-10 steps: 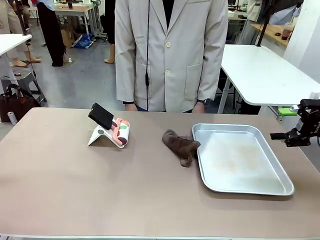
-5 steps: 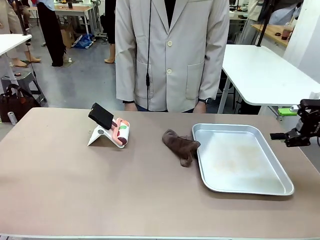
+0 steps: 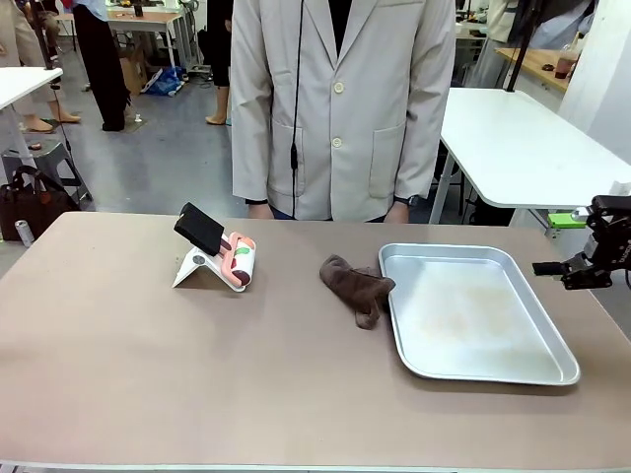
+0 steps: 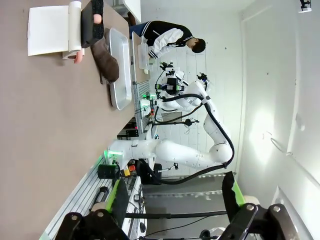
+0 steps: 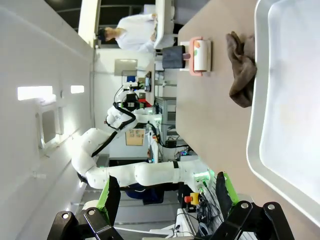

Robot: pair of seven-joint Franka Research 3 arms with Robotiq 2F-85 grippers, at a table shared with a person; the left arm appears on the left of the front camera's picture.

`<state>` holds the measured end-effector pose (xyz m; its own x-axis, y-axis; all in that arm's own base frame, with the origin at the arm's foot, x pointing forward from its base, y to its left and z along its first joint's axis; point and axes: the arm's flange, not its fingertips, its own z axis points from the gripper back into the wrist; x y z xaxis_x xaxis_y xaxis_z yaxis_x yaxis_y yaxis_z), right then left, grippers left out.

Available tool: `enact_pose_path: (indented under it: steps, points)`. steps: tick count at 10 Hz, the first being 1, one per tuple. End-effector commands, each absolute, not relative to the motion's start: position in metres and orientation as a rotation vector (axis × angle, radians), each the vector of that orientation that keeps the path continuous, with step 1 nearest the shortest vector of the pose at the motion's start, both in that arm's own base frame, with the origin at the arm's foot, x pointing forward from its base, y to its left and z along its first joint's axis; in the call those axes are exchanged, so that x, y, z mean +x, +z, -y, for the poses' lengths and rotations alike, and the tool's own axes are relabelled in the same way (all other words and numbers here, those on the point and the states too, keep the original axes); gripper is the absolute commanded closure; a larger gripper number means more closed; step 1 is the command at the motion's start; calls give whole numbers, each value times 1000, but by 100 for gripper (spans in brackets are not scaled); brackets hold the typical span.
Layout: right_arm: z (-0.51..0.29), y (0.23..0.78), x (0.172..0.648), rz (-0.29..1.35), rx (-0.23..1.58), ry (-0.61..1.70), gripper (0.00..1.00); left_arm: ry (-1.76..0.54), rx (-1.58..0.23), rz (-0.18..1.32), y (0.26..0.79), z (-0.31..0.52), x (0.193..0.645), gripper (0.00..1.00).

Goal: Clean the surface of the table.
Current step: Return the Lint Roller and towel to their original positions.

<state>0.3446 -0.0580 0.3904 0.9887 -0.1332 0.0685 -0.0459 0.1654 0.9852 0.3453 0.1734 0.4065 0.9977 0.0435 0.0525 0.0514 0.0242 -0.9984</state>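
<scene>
The table has a taupe-brown top with a pale edge. On it a brown cloth lies crumpled against the left rim of a silver tray. Left of the cloth a lint roller with a black handle rests on a white base. My right gripper hovers open and holds nothing. It looks across the tray toward the cloth and the roller. My left gripper is open and holds nothing, off the table's left end. The roller and cloth lie far ahead of it.
A person in a pale grey jacket stands at the far edge, hands low behind it. The black end of my right arm hangs past the table's right edge. A white table stands behind on the right.
The person has shifted slightly to the right. Both arms and the things on the table have stayed where they were.
</scene>
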Motion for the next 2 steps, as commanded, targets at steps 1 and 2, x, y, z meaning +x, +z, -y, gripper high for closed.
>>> enact_pose_path:
  steps: [1, 2]
  points:
    - [58, 392, 344, 153, 1410, -62, 0, -2, -1554, 81, 406, -173, 342, 3]
    - [58, 392, 344, 153, 1410, -62, 0, -2, -1554, 81, 406, -173, 342, 3]
